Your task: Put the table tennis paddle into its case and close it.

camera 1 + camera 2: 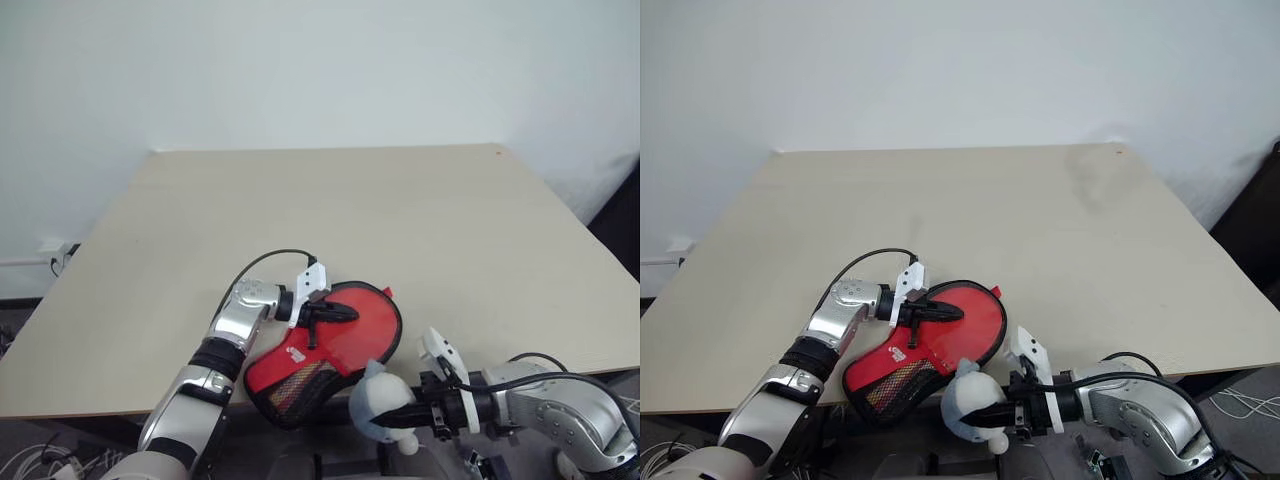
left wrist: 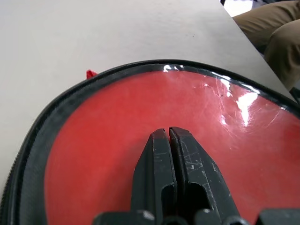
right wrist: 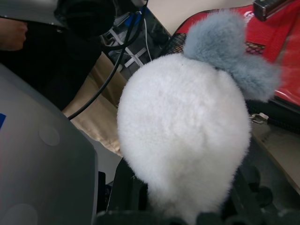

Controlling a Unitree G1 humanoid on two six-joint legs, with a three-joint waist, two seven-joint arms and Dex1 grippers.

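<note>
The case (image 1: 296,378), red with a black mesh panel and a white logo, lies at the table's near edge, its narrow end hanging over it. Within its black zip rim (image 2: 33,140) shows the glossy red face of the table tennis paddle (image 1: 366,326). My left gripper (image 1: 346,314) is shut, and its fingertips (image 2: 159,140) rest on that red face. A small red zip tag (image 2: 90,73) sticks out at the rim. In front of the table edge, my right gripper (image 1: 404,416) is shut on a whitish-blue fluffy ball (image 3: 183,131) next to the case.
The beige table (image 1: 400,210) stretches away to a white wall. A person's trouser legs (image 2: 274,28) are beside the table's near edge. Cables (image 3: 122,51) hang under the table's near edge.
</note>
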